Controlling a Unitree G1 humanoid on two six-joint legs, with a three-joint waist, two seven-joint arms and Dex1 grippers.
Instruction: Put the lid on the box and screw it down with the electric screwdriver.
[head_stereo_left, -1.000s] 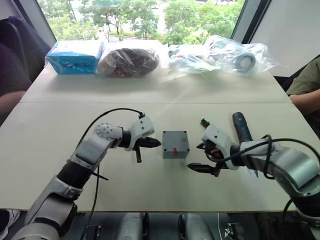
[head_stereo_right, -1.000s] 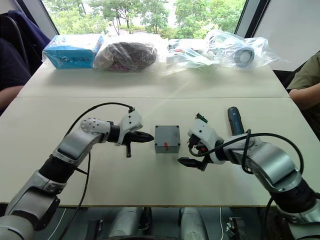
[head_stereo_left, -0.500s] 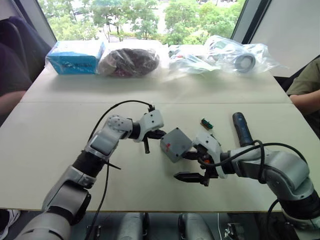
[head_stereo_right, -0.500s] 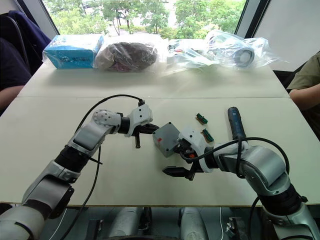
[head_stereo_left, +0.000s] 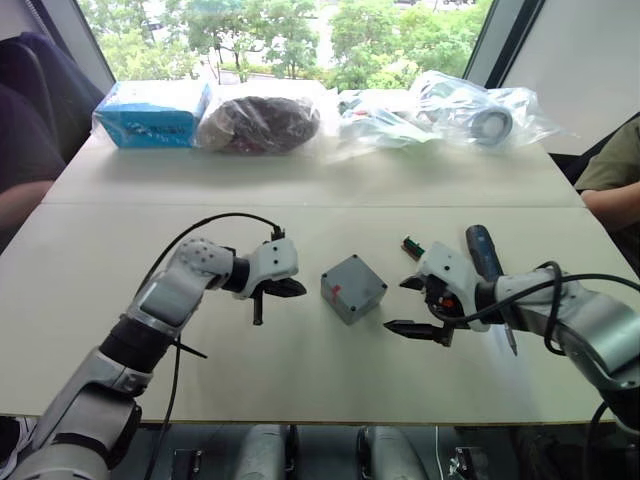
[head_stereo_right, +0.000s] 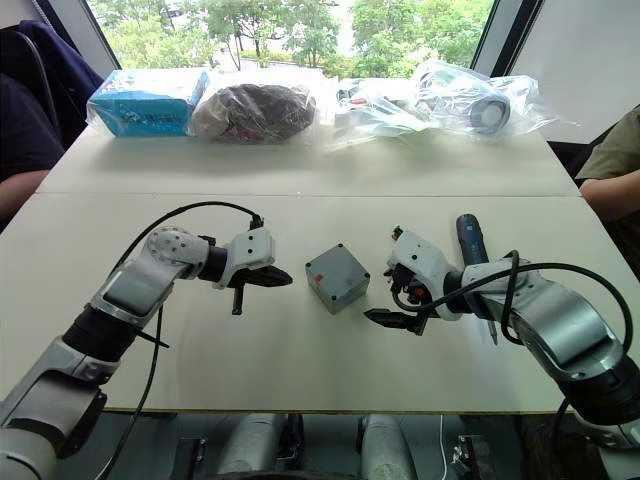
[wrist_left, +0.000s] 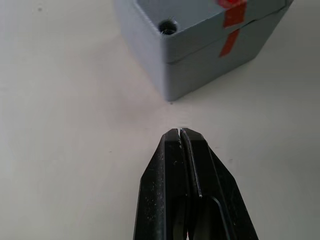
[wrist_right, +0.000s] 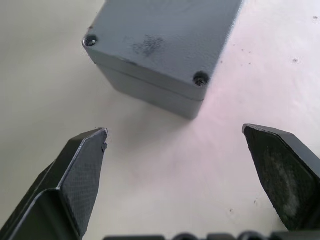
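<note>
The grey box (head_stereo_left: 353, 290) rests mid-table, turned cornerwise, a strip of red tape on its side. The lid (wrist_right: 165, 35) sits on top of it with a seam below, and screw holes show at its corners. My left gripper (head_stereo_left: 300, 290) is shut and empty, its tip a short way left of the box; the left wrist view has the shut fingertips (wrist_left: 181, 134) facing a box corner (wrist_left: 170, 75). My right gripper (head_stereo_left: 400, 304) stands open just right of the box, touching nothing. Behind my right forearm lies the dark blue electric screwdriver (head_stereo_left: 483, 250).
A small green connector piece (head_stereo_left: 410, 243) lies beside the screwdriver. Along the far table edge sit a blue package (head_stereo_left: 150, 112), a dark bundle (head_stereo_left: 258, 122) and clear plastic bags (head_stereo_left: 480, 115). A person's arm (head_stereo_left: 612, 195) rests at the right edge, another person sits at the left.
Both grippers have drawn back from the box, the left one leftward and the right one rightward. The box, square-on a second ago, is turned cornerwise on the table.
</note>
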